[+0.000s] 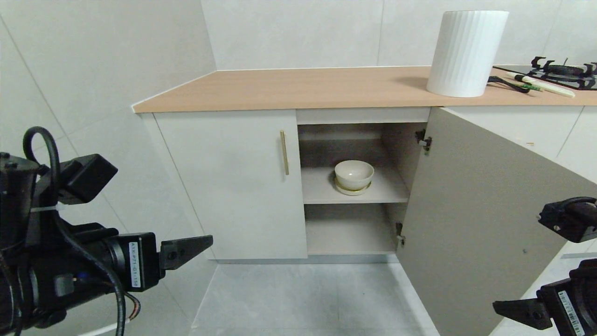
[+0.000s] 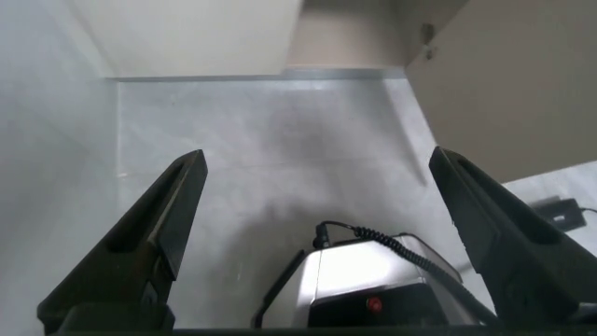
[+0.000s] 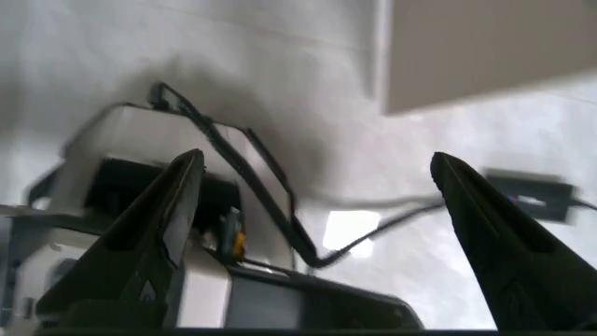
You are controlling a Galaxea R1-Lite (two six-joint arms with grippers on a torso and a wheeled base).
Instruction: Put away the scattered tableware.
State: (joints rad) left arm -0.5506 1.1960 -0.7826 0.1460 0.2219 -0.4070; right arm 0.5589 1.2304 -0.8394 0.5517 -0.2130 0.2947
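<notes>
Head view first. Bowl (image 1: 354, 174) sitting on a saucer (image 1: 353, 190), both on the upper shelf (image 1: 322, 189) inside the cabinet (image 1: 228, 182), door (image 1: 466, 210) wide open. Left tool (image 1: 193, 246) low on the left, right tool (image 1: 513, 309) low on the right by the door's bottom edge, both well apart from the bowl. Up on the table (image 1: 280, 88): a white ribbed canister (image 1: 466, 53), plus a couple of utensils (image 1: 531, 84) by the hob (image 1: 564, 70).

Left wrist view: fingers (image 2: 159, 233) spread apart, gripping nothing, floor tiles (image 2: 280, 140) below.

Right wrist view: same deal, fingers (image 3: 149, 233) apart and empty.

Guessing stowing done for this bowl, so probably the wrap-up step. Next up, most likely: getting the right tool round to the door's outer face and pushing it shut. Or else going for those utensils, though hard to say whether tableware at all.
</notes>
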